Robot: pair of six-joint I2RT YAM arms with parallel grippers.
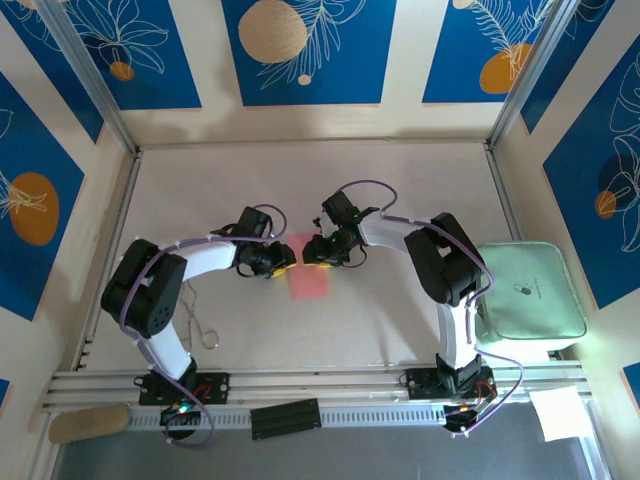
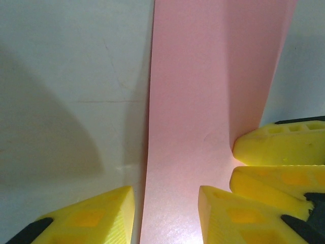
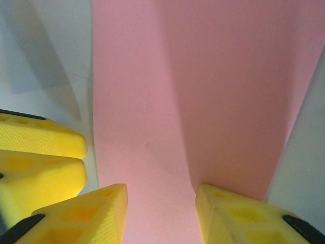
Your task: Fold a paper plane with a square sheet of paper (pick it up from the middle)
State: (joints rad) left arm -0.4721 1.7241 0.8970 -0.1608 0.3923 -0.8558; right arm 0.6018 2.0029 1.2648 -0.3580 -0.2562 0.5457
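Observation:
The square sheet of paper (image 1: 311, 280) is pink and lies on the table between the two arms. My left gripper (image 1: 283, 263) and right gripper (image 1: 318, 256) meet tip to tip over its far part. In the left wrist view the sheet (image 2: 203, 101) runs up between my left gripper's (image 2: 166, 195) parted yellow fingers (image 2: 96, 216); one tip stands on the table, the other on the paper. The right wrist view has the sheet (image 3: 152, 91) between my right gripper's (image 3: 161, 193) parted fingers (image 3: 238, 213), its right side darker and curving upward. Both are open.
A pale green pad (image 1: 528, 290) lies by the right arm's base. A white paper sheet (image 1: 560, 412) sits at the near right, a black block (image 1: 285, 417) on the front rail, a tan object (image 1: 88, 424) at the near left. Patterned walls surround the table.

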